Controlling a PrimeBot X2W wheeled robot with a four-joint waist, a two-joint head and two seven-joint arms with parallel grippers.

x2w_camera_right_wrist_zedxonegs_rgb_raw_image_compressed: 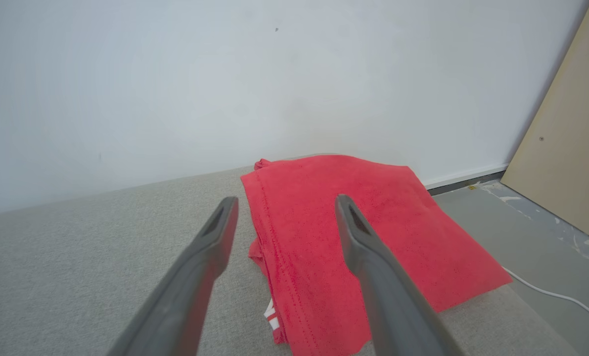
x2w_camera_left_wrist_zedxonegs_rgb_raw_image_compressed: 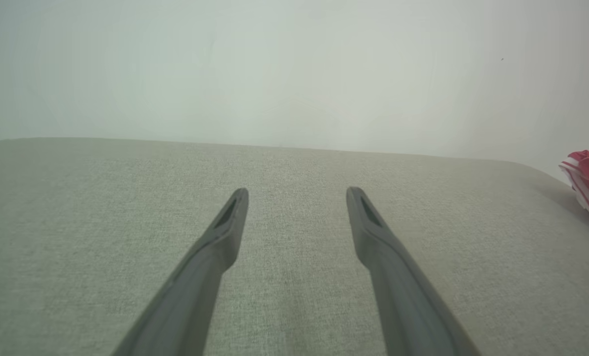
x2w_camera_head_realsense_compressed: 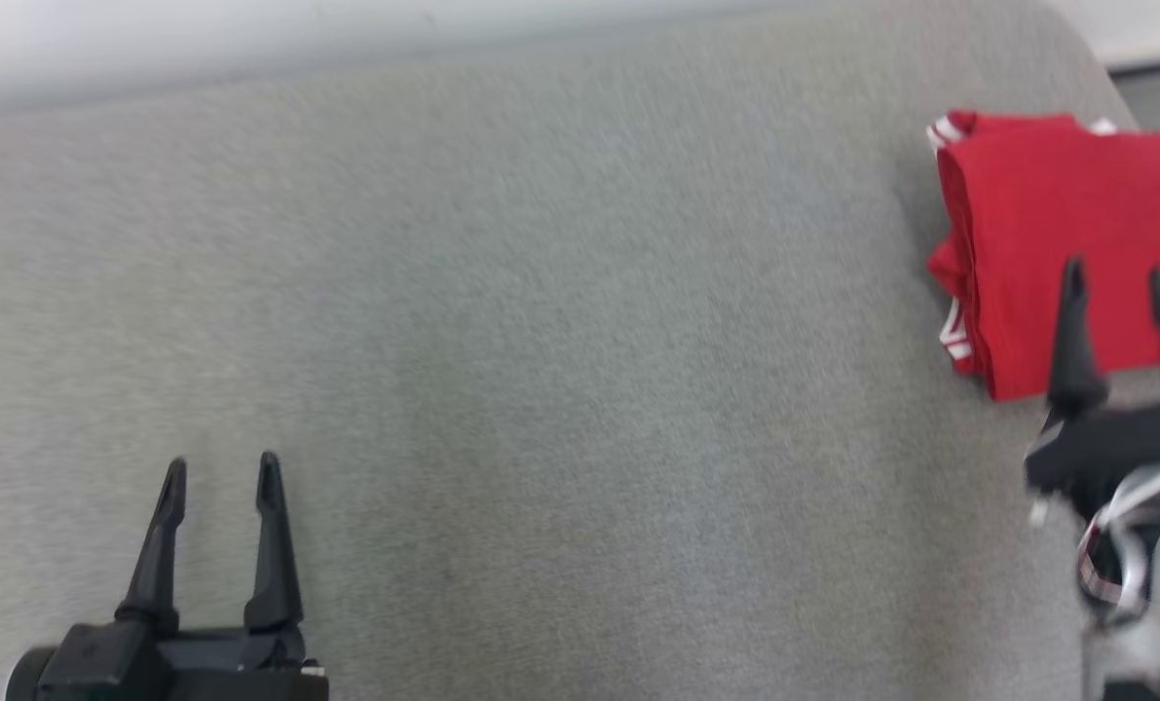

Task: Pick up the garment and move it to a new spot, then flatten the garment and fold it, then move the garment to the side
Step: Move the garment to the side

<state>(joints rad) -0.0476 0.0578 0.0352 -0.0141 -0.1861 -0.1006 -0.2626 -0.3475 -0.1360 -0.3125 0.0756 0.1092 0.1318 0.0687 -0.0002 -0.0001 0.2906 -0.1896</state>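
**Two grippers spread and empty, one folded red garment at the far right**

Nearest the robot, the left gripper (x2w_camera_head_realsense_compressed: 221, 465) sits low on the left over bare grey cloth, well apart from the garment. Its fingers are spread and nothing is between them. Further up on the right, the right gripper (x2w_camera_head_realsense_compressed: 1117, 271) is also spread and empty. Its fingertips point over the near edge of the garment (x2w_camera_head_realsense_compressed: 1057, 214), but they do not touch the fabric.

The garment is red with white trim and folded into a rough rectangle of several layers. It lies on the far right of the padded surface (x2w_camera_head_realsense_compressed: 541, 341), close to that surface's right edge.

It looks light, soft and limp, so it would likely sag and its layers could slide apart if only the top one were pinched. The better hold is probably the thick stacked edge on its left, where the trim shows, with every layer between the fingers. Being already folded and off to the side, it suggests the task is near its end.

The surface is a grey woven fabric, likely to drag on cloth rather than let it glide. Behind it stands a pale wall (x2w_camera_right_wrist_zedxonegs_rgb_raw_image_compressed: 225, 89). To the right are a grey floor (x2w_camera_right_wrist_zedxonegs_rgb_raw_image_compressed: 521, 237) with a white cable (x2w_camera_right_wrist_zedxonegs_rgb_raw_image_compressed: 556, 294) and a tan board (x2w_camera_right_wrist_zedxonegs_rgb_raw_image_compressed: 571, 148).
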